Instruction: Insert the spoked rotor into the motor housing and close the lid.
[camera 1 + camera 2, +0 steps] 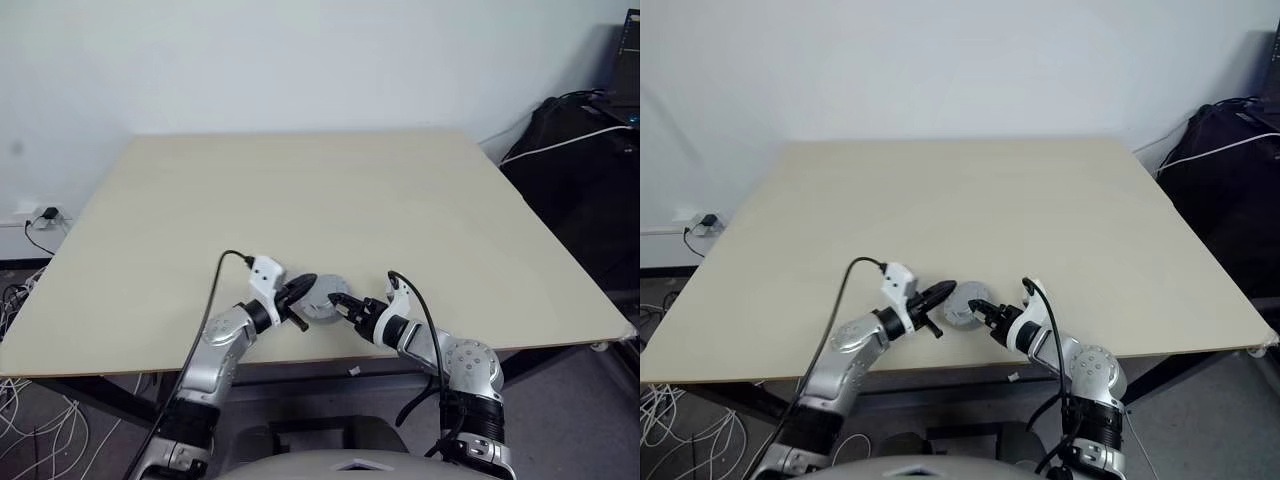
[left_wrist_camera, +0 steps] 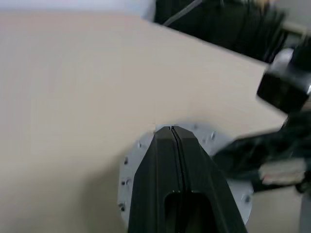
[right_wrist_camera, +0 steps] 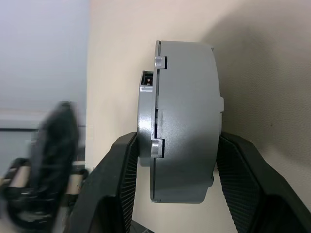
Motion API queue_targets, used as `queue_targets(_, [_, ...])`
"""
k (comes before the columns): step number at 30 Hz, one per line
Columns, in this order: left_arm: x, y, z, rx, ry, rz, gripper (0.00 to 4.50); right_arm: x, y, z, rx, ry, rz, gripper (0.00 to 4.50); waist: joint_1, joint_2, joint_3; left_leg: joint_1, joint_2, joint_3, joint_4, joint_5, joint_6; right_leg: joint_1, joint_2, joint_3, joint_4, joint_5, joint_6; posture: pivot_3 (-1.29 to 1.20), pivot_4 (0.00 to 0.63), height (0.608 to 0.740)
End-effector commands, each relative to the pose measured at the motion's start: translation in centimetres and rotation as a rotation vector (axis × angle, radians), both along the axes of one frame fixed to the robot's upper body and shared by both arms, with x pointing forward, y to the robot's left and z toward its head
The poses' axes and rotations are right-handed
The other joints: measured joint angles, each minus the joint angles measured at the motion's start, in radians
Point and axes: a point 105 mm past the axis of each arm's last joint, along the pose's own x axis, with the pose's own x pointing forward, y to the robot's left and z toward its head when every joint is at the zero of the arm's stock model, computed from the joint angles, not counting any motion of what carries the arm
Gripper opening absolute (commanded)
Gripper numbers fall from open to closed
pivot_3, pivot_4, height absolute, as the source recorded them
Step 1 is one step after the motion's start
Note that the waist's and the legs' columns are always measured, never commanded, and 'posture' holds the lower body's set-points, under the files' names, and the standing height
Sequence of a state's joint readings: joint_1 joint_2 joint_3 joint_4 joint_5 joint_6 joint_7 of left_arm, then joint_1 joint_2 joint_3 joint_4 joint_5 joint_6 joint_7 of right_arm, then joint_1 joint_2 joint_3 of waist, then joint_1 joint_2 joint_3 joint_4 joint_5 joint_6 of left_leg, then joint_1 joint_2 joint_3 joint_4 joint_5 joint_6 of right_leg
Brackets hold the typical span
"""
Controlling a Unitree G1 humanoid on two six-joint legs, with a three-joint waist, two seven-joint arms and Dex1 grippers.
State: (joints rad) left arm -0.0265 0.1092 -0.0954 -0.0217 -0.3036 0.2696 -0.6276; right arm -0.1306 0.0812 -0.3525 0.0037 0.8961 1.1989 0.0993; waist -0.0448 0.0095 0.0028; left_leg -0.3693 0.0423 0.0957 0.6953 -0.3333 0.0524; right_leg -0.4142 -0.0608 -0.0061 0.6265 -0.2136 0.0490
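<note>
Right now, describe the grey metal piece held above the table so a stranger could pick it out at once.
Start at the wide beige wooden table and go to the middle of its near edge, where two black tools meet. The round grey metal motor assembly sits clamped between the right tool's ribbed fingers. It is the only thick drum-shaped disc there, with a seam around its side.

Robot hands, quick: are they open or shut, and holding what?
Left gripper: shut, holding nothing.
Right gripper: closed on the round grey-silver metal motor assembly, held on edge above the pale wooden table.
</note>
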Motion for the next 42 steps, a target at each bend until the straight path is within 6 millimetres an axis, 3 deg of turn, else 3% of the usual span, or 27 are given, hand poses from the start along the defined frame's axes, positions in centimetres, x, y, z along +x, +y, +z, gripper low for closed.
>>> queue_targets(1, [-1.0,1.2,1.7,-0.129,0.01,0.052,0.0,0.6,1.8,1.5,0.087,-0.051,-0.003,2.13,0.0,0.001,0.001,0.0,0.0,0.0,0.0,0.0,0.0,0.0,0.0,0.0,0.0,0.0,0.0,0.0,0.0,0.74])
queue_targets(8, [-4.6,4.0,0.0,-0.341,0.184,0.151,0.0,1.3,2.4,4.0,0.164,-0.137,0.003,2.13,-0.001,0.002,0.008,-0.001,0.0,0.0,0.0,0.0,0.0,0.0,0.0,0.0,-0.001,-0.001,-0.001,0.0,0.0,0.74])
queue_targets(11, [-5.6,4.7,-0.5,-0.473,0.25,0.202,0.56,1.3,3.3,5.2,0.193,-0.168,0.036,2.13,0.0,0.002,0.01,-0.001,0.0,0.0,0.0,0.0,0.0,-0.001,0.0,0.0,-0.001,-0.001,-0.001,0.0,0.0,0.74])
queue_targets(18, [-7.3,5.0,-2.3,-0.675,0.402,0.273,2.88,1.4,4.8,7.7,0.241,-0.235,0.094,2.13,-0.006,0.001,0.011,-0.007,-0.001,0.0,0.0,0.0,0.0,-0.006,0.0,-0.001,-0.001,-0.001,-0.001,0.0,0.0,0.74])
queue_targets(23, [-7.6,5.2,-2.3,-0.848,0.457,0.286,4.49,1.4,5.4,9.2,0.253,-0.275,0.122,2.13,-0.007,0.0,0.011,-0.008,-0.001,0.0,0.0,0.0,0.0,-0.007,0.0,0.0,-0.001,-0.001,-0.001,0.0,0.0,0.74])
queue_targets(33, [-7.1,4.8,-0.1,-1.064,0.415,0.181,4.49,0.4,6.3,10.2,0.266,-0.276,0.182,2.13,-0.013,-0.001,0.012,-0.008,-0.006,0.0,0.001,0.0,0.0,-0.007,0.0,0.0,-0.001,-0.001,-0.001,0.0,0.0,0.74])
queue_targets(42, [-6.7,3.6,0.4,-1.143,0.47,0.091,4.49,-0.8,7.5,10.7,0.287,-0.26,0.239,2.13,-0.018,-0.002,0.012,-0.008,-0.007,0.0,0.001,0.0,0.0,-0.007,0.0,0.0,0.0,0.0,-0.001,0.0,0.0,0.74])
